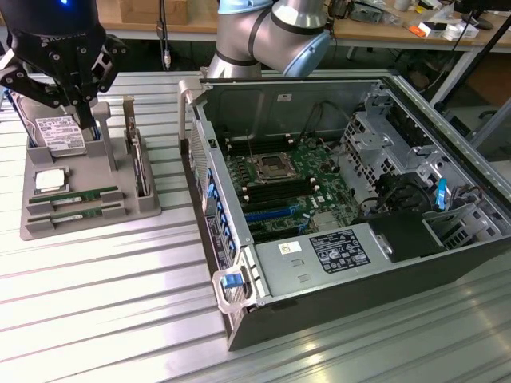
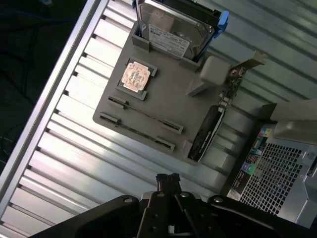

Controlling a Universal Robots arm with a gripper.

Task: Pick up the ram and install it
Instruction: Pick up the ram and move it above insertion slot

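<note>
Gripper (image 1: 84,118), jaws shut and empty, hangs over the grey holder tray (image 1: 120,217) whose slots keep two ram sticks (image 1: 77,195) on edge, handy to grasp.

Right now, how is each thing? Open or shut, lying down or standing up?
Tool, shut, empty, by the tray.
Ram sticks, both standing in tray slots.
CPU, flat in its tray pocket.
Hard drive, standing tilted in the tray.
Card, standing on edge in the tray.
Case, open, lying on its side.
</note>
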